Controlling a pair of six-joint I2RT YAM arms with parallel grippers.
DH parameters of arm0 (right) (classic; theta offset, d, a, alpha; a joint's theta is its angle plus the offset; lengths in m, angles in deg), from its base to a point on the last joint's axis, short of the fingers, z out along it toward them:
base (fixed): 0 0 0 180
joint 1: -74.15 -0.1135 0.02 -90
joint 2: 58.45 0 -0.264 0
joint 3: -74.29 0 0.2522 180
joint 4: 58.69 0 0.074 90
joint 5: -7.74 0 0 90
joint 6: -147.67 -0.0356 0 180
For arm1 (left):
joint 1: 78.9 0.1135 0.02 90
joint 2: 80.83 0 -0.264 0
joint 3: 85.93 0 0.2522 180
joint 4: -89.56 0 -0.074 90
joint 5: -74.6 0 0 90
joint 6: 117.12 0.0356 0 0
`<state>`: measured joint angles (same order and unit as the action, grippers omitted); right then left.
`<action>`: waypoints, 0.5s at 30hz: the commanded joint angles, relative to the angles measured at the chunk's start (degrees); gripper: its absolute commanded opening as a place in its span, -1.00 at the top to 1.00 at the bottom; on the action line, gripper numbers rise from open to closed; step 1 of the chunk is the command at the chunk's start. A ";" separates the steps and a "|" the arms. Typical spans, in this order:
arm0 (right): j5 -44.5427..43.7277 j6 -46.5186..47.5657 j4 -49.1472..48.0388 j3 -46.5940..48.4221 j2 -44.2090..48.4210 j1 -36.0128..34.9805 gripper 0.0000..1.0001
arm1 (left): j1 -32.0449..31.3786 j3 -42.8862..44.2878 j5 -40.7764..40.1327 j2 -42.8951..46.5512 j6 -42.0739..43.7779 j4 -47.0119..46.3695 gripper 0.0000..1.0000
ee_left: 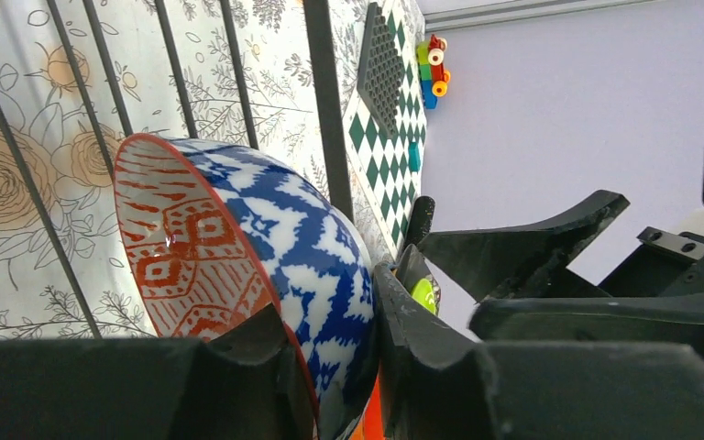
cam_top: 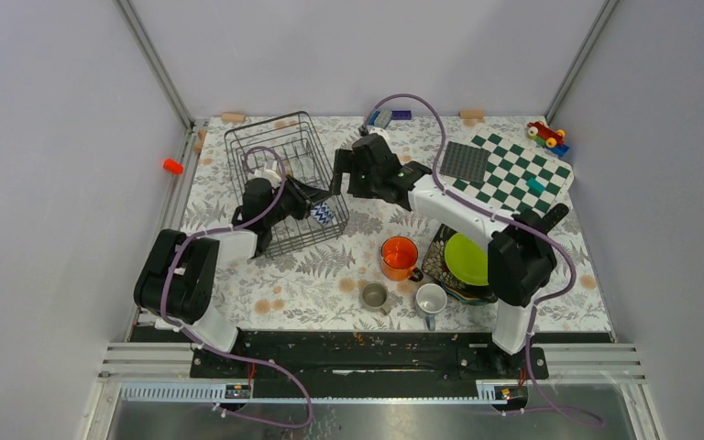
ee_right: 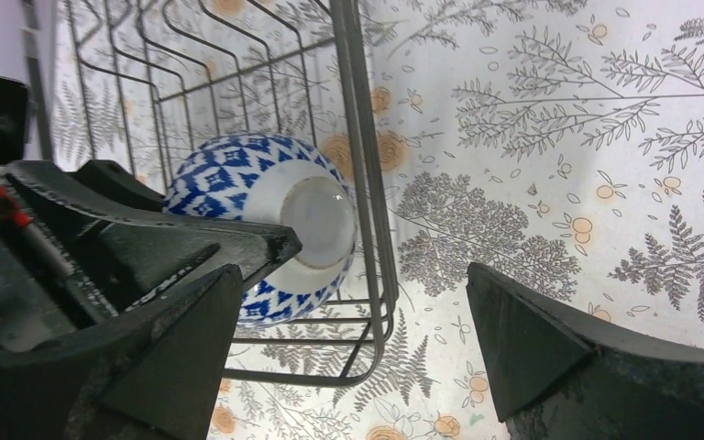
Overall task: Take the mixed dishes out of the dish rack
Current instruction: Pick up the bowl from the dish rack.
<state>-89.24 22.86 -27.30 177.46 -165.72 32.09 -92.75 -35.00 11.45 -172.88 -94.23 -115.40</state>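
Observation:
The dish rack [cam_top: 275, 174] stands at the back left. Inside its near right corner my left gripper [cam_top: 314, 209] is shut on the rim of the patterned bowl [cam_top: 324, 215], blue and white outside, red-patterned inside [ee_left: 192, 257]. One finger [ee_left: 247, 367] lies inside the bowl, the other [ee_left: 422, 348] outside. My right gripper [cam_top: 337, 179] hangs open just right of the rack, its jaws wide apart [ee_right: 357, 339] over the rack's wire edge [ee_right: 359, 183], clear of the bowl [ee_right: 266, 211]. On the table stand an orange mug [cam_top: 399, 258], grey cup [cam_top: 374, 295], white mug [cam_top: 431, 300] and a lime-green plate [cam_top: 466, 258] on stacked plates.
A green-white chequered board [cam_top: 518, 174] with a dark studded square [cam_top: 466, 162] lies at the back right, a toy [cam_top: 545, 135] beyond it. Small blocks [cam_top: 390, 117] sit along the back edge. An orange piece [cam_top: 173, 166] is on the left wall.

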 commanded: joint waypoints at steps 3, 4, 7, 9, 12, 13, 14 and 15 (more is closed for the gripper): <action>0.36 -1.50 -6.07 -3.44 7.92 -0.48 -0.99 | -0.12 1.27 1.55 6.19 4.44 -2.80 1.00; 0.43 -1.49 -6.48 -4.24 9.13 -0.49 -0.99 | -0.13 1.97 1.57 7.43 5.95 -1.30 1.00; 0.12 -1.21 -7.33 -7.66 13.74 -0.55 -0.99 | -0.34 4.56 1.17 11.41 13.25 6.08 1.00; -0.52 -0.85 -8.18 -10.63 17.81 -0.54 -0.99 | -1.32 7.51 -0.73 14.75 20.72 14.03 1.00; -0.95 0.50 -8.88 -15.44 24.39 -0.55 -0.99 | -5.18 12.36 -6.52 20.51 35.66 24.97 1.00; -1.01 1.15 -8.84 -16.96 26.92 -0.53 -0.99 | -7.13 13.87 -8.36 22.45 41.28 28.18 1.00; -1.09 1.67 -8.85 -18.51 29.36 -0.51 -0.99 | -9.32 15.38 -9.44 23.99 47.11 30.59 1.00; -1.18 2.22 -8.70 -20.11 31.83 -0.50 -0.99 | -11.46 16.51 -9.03 25.56 53.70 32.74 1.00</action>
<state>-88.85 22.78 -33.66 161.24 -142.96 32.09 -97.73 -26.04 6.38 -155.15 -66.45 -90.72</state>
